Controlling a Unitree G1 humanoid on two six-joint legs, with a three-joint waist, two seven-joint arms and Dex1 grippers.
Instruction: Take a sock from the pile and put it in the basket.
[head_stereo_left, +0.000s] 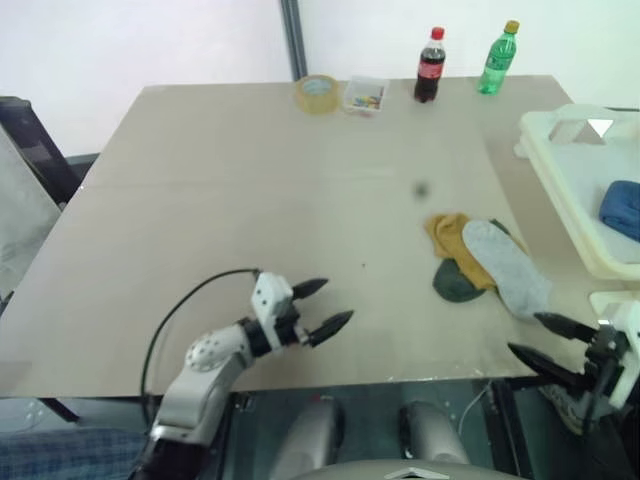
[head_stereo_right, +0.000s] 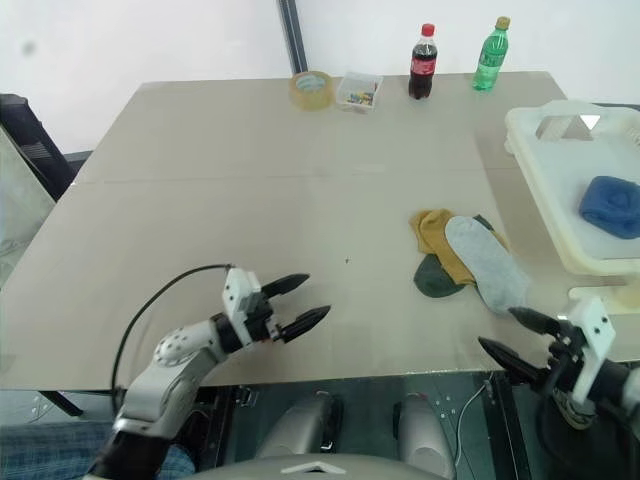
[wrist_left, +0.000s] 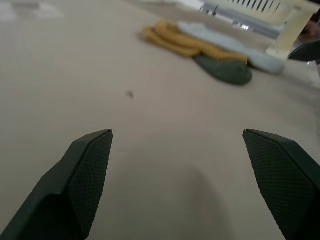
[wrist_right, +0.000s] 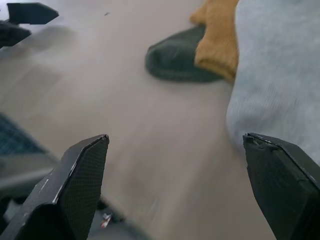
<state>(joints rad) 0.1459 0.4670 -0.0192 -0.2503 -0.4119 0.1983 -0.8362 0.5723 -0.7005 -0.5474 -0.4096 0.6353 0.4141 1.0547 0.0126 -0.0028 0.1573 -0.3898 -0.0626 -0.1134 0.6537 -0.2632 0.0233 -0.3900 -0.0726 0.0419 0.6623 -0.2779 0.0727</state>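
A pale wooden table (head_stereo_left: 250, 200) seen from above. The pile (head_stereo_left: 480, 262), three socks in mustard yellow, dark green and pale grey, lies at about four o'clock from the table's middle. The cream basket (head_stereo_left: 560, 190) stands at three o'clock, just beside the pile, with a blue sock (head_stereo_left: 622, 208) inside it. The left gripper (head_stereo_left: 332, 305) hovers near the front edge at seven o'clock, fingers spread wide, empty. The right gripper (head_stereo_left: 535, 338) sits at five o'clock, just short of the grey sock, also spread wide and empty.
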